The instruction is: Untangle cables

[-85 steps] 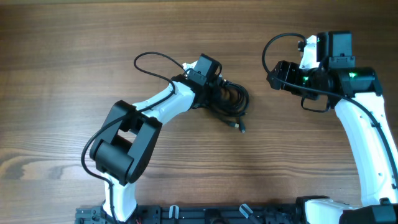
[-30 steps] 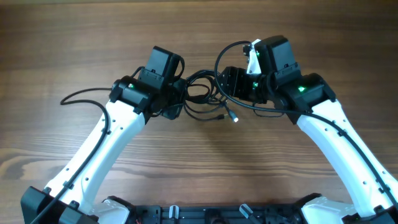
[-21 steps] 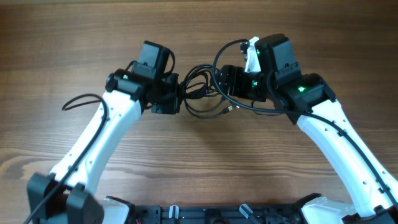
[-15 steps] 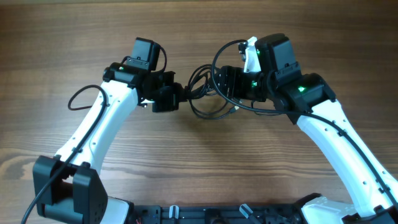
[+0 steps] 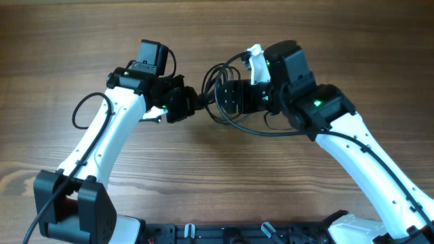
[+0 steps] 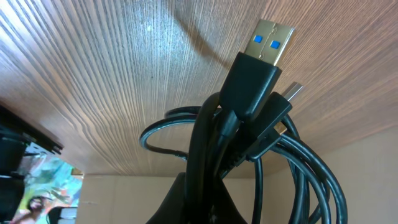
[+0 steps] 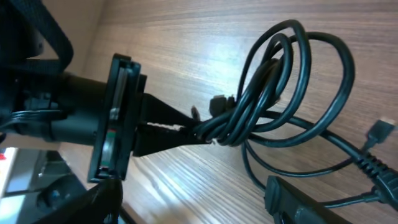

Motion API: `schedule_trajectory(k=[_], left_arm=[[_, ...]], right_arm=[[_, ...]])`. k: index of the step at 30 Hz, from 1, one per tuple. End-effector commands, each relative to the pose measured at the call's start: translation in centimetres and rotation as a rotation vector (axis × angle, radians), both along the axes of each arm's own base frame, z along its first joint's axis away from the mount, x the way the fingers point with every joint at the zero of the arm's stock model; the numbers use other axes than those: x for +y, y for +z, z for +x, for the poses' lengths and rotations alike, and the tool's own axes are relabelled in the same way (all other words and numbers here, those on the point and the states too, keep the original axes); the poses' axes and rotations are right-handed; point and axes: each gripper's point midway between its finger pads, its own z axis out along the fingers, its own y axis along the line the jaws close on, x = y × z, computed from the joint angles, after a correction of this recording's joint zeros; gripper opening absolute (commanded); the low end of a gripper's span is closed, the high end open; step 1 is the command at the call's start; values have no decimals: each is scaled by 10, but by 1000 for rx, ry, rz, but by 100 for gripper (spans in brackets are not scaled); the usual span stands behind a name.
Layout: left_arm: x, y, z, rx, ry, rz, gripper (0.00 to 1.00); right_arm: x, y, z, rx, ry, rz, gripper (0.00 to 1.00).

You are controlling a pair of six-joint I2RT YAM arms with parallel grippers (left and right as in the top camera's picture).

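The thin black cables (image 7: 261, 106), a light, limp, slick knot of loops, hang above the brown wooden tabletop (image 5: 68, 41), pinched mid-bundle by the clenched left gripper (image 5: 193, 103), while the right gripper (image 5: 227, 102) stands spread, seemingly empty, best taking a stiff plug neck.

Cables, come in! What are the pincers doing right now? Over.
Left pincer shut on the cables. Right pincer open, close beside them. Cables tangled in one bunch. Nothing in the way.
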Motion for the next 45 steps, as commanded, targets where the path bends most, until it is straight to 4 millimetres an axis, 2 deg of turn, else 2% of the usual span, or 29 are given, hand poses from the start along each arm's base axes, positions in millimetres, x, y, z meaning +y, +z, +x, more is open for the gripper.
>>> schedule_trajectory(k=[1,5,10,13,16,18,22,25,28,34,45], left_arm=[[-10,13,-3,30,5,-90,4],[-20,22,-8,50,-24,-166,4],[-26,28,-12,42,-66,-215,4],[-32,35,-16,40,-99,-266,4],[-34,37,-17,31,-118,-281,4],[-34,37,-17,30,-118,-281,4],[-34,38,-14,15,-117,-283,4],[-26,38,-9,8,-94,-283,4],[-14,38,-1,2,-55,-279,4],[0,37,7,-4,-12,-277,4],[-8,48,3,-6,-46,-348,4]], right_arm=[[1,-20,7,1,-18,-67,73],[5,-45,13,58,-21,-95,70],[9,-57,21,65,-22,-104,63],[12,-57,28,39,-31,-97,51],[13,-59,31,38,-31,-95,32],[14,-62,32,44,-33,-97,28],[13,-61,32,53,-41,-93,28],[14,-62,27,79,-26,-78,45],[17,-58,23,107,5,-35,51],[22,-53,17,109,64,7,53],[29,-53,24,65,60,-3,49]])
